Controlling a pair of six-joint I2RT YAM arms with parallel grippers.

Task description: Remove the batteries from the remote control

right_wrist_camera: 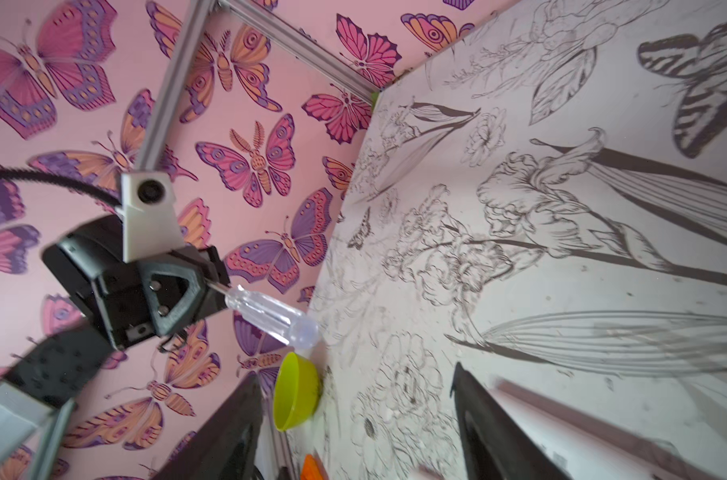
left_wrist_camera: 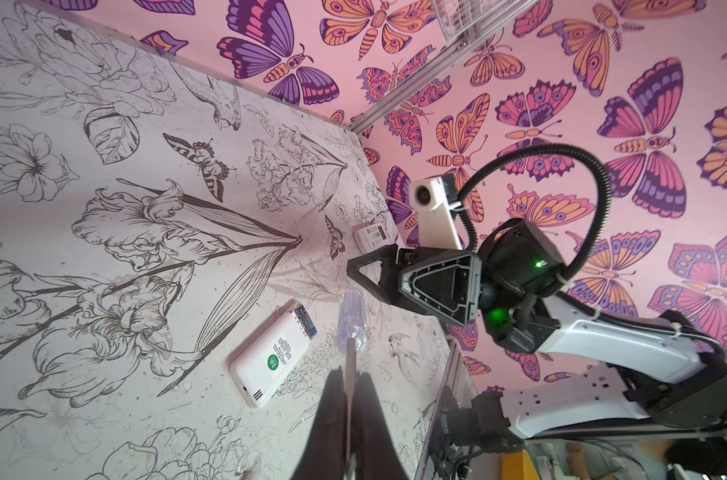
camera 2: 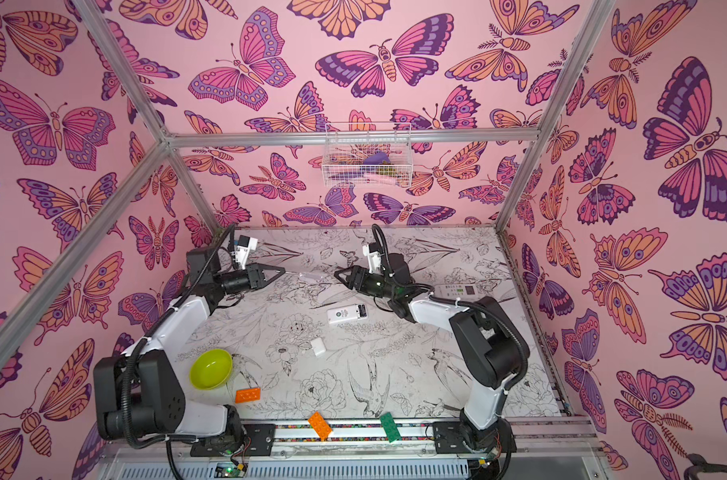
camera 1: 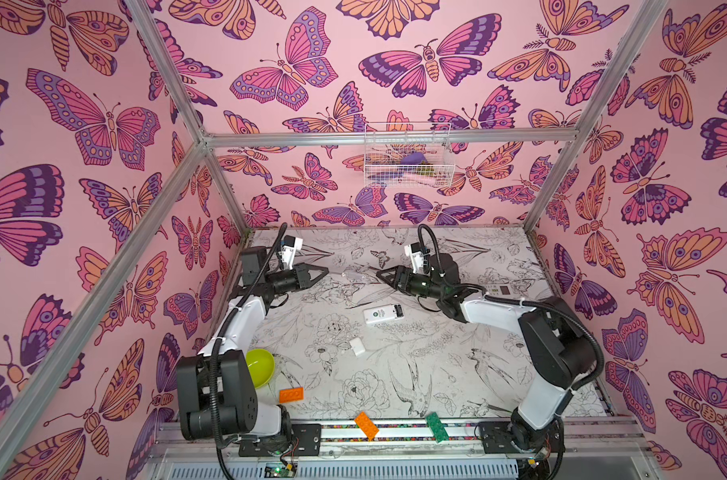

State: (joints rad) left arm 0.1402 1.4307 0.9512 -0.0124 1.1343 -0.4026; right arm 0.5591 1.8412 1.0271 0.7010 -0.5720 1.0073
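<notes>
White remote point(camera 1: 380, 314) flat on tabletop point(camera 1: 436, 374), back up, bay open at one end, dark batteries point(left_wrist_camera: 305, 318) inside. Small white cover point(camera 1: 357, 347) lying apart. Wire basket point(camera 1: 372, 172) on back wall holding purple and pink items, too small to name. Lime bowl point(camera 2: 210, 368) by left arm base. Left claw point(camera 1: 327, 271) pinched on screwdriver point(right_wrist_camera: 270, 313) shaft; right claw point(camera 1: 379, 275) spread wide, near clear handle.

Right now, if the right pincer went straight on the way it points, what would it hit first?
Most likely the clear-handled screwdriver, which the left pincer holds by its metal shaft, handle toward the open right pincer. Depth is hard to judge, so it might pass just beside it.
</notes>
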